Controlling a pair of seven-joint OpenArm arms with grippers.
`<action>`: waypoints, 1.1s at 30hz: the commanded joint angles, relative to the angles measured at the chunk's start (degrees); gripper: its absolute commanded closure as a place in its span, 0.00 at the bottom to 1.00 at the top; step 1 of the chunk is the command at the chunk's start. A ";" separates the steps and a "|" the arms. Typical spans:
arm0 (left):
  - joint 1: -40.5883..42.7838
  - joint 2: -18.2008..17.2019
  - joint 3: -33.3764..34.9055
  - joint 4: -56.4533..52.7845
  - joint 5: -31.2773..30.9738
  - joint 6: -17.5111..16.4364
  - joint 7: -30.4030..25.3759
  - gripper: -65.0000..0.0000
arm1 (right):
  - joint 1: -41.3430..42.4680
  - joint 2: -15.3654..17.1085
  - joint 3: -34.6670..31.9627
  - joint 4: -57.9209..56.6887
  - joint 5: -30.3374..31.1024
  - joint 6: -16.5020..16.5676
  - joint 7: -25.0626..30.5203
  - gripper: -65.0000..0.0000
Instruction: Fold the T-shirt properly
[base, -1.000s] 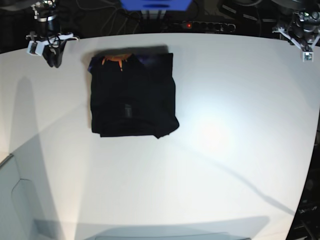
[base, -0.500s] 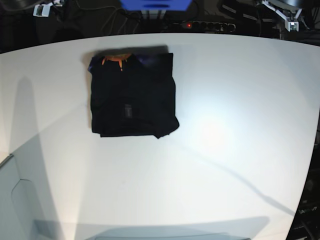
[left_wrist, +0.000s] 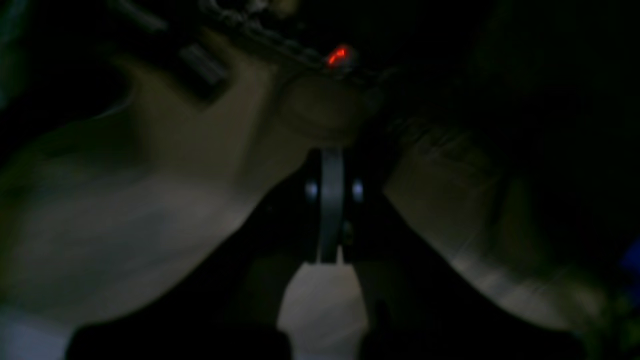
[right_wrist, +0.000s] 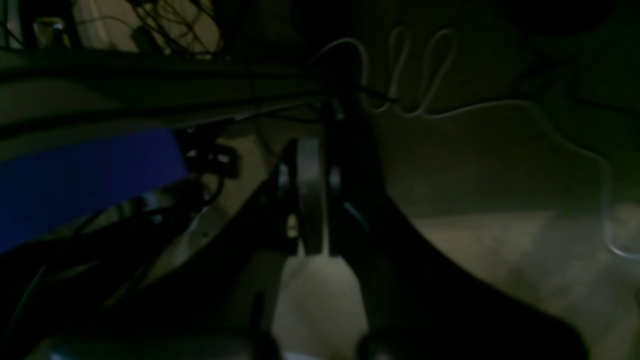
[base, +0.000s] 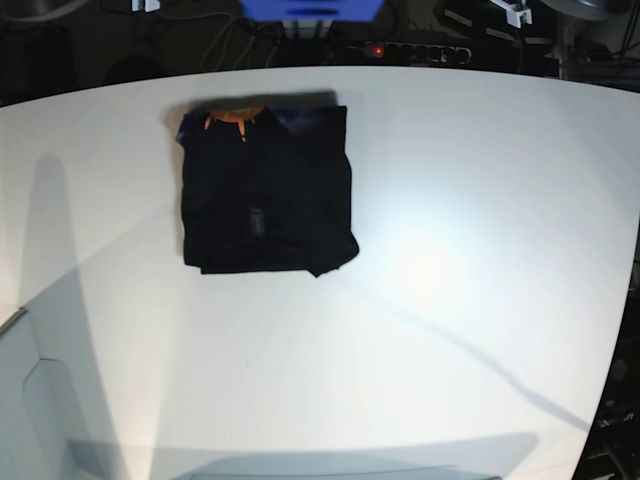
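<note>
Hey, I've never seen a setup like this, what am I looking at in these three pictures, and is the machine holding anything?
This is a robot with two arms, each ending in a two-fingered gripper. One picture looks down from above on a white table. On it lies a black T-shirt, folded into a neat rectangle. The two dark pictures come from small cameras on the robot's wrists, each looking along its own gripper. The left gripper and the right gripper are both shut with nothing between their fingers. They point at dim floor and cables, away from the table, so nothing is held.
</note>
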 joint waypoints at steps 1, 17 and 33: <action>-0.34 -1.14 0.71 -3.94 0.45 -0.25 -2.62 1.00 | -0.25 1.04 -0.96 -1.90 -0.08 0.41 0.16 1.00; -17.92 0.00 35.35 -28.47 0.37 17.72 -18.79 1.00 | 21.20 4.47 -28.56 -49.28 -0.17 -18.63 29.35 1.00; -23.20 2.99 42.91 -28.55 0.45 22.65 -10.53 1.00 | 32.81 1.22 -44.12 -60.40 0.00 -47.55 26.54 1.00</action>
